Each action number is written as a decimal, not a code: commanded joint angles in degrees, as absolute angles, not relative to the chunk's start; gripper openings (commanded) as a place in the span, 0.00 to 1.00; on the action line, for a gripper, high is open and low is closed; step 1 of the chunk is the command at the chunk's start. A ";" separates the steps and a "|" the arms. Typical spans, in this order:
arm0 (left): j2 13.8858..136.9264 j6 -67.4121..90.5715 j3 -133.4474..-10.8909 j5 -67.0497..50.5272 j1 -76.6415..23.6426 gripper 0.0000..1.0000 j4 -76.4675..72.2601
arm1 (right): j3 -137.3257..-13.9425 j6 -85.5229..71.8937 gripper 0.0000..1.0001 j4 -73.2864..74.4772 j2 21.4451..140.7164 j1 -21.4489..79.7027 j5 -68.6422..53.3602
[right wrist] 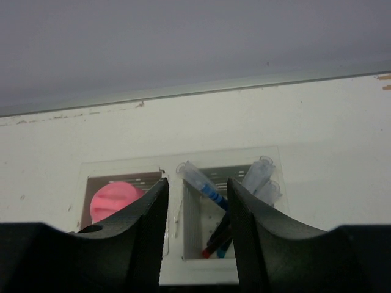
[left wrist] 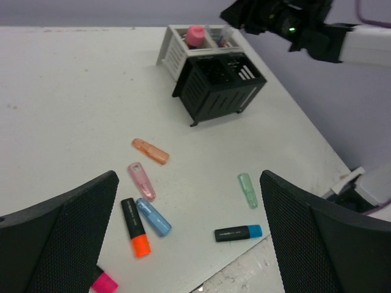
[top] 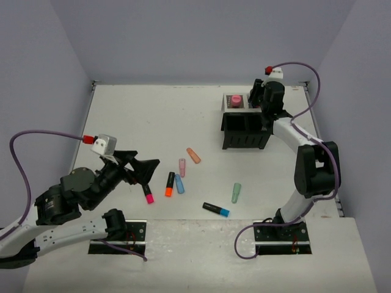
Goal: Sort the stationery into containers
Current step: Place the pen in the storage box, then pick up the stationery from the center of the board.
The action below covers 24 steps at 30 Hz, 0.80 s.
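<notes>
**Top view:** the left end effector [top: 145, 166], jaws spread wide and empty, hangs at 8 o'clock over the worktop [top: 140, 116]. Loose stationery lies from its 3 to its 6 o'clock. The magenta highlighter [top: 148, 194] is nearest, then the orange highlighter [top: 169, 184] and blue highlighter [top: 179, 183] close side by side, the pink highlighter [top: 182, 166] and the peach highlighter [top: 193, 155]. The mint highlighter [top: 236, 192] and the black highlighter [top: 216, 209] lie well apart from these. The organizer [top: 244, 137] stands at 2 o'clock with the glue stick [top: 236, 99] upright in its rear left compartment. The right end effector [top: 264, 105] hangs over the rear right one.

**Left wrist view:** seen past the spread fingers [left wrist: 61, 238], the orange highlighter [left wrist: 135, 226] and blue highlighter [left wrist: 153, 217] lie at 7 o'clock of the gap. The mint highlighter [left wrist: 247, 190] lies at 3 o'clock and the organizer [left wrist: 217, 97] far off at 12. The barrels look light, stiff and smooth, so they are likely to roll or squirt from a pinch. Each is best taken across mid-barrel, jaws square to its length. The mint and peach highlighters lie alone and seem the easiest to take.

**Right wrist view:** the right end effector [right wrist: 197, 186] has its jaws partly apart and appears to pinch nothing. Thin pens [right wrist: 204, 189] lean in the pale compartment just below the gap. The glue stick [right wrist: 116, 201] sits at 9 o'clock.
</notes>
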<state>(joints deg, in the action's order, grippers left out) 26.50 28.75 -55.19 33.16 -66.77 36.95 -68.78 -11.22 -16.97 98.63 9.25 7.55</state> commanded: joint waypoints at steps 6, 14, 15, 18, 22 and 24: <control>44.35 46.29 -58.53 54.39 -66.80 1.00 57.79 | -73.60 -23.70 0.64 28.33 75.00 17.38 8.52; 50.33 55.06 -55.51 56.87 -66.80 1.00 63.56 | -58.47 -34.97 0.83 38.95 70.10 32.87 17.95; 49.58 54.45 -55.06 56.47 -66.80 1.00 62.63 | -56.90 -37.68 0.84 40.06 69.79 35.12 20.01; 47.14 54.56 -54.38 56.76 -66.62 1.00 62.07 | -50.82 -45.76 0.87 37.80 66.67 40.75 21.21; 45.82 53.01 -53.79 56.08 -66.60 1.00 60.76 | -46.61 -50.58 0.82 37.92 68.84 44.24 19.70; 45.59 52.71 -53.77 55.77 -66.53 1.00 60.54 | -46.93 -52.14 0.79 40.24 71.16 44.74 18.96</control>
